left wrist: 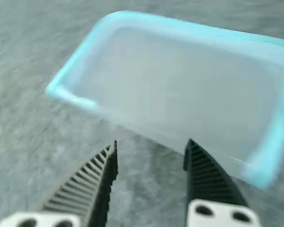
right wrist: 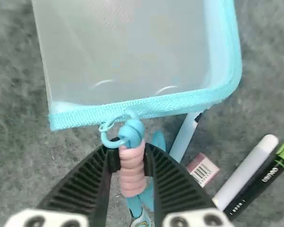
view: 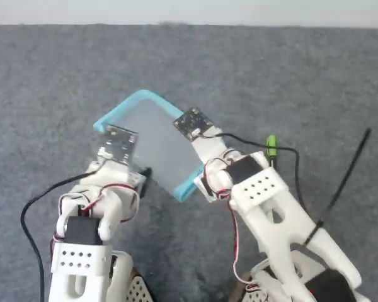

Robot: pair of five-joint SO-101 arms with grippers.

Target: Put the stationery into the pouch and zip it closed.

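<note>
The translucent pouch (view: 154, 141) with its blue trim is lying mid-table on the grey carpet (view: 63, 82), turned at an angle, and both arms are working at its near side. The left gripper (left wrist: 151, 146) is hovering just off the pouch's near left edge. Its black ridged fingers (left wrist: 97, 175) are standing well apart with nothing between them, and they are not touching the pouch.

On the right, the right gripper (right wrist: 128, 151) is sitting at the pouch's near right corner, its fingers clamping from both sides on the pink ridged zip pull (right wrist: 131, 172). That pull is hanging from a small blue ring (right wrist: 111, 130) on the zipper edge.

The stationery is lying outside the pouch, on the carpet just beside that zipper edge. A white pen (right wrist: 184, 135) is poking out from under the pouch's corner, and a small pink eraser (right wrist: 202, 169) is sitting near it. A white marker (right wrist: 244, 172) and a dark marker with a green cap (right wrist: 262, 177) are lying side by side. In the high view the green cap is showing to the right of the right arm. Whether the zip is open or shut, I cannot tell.
</note>
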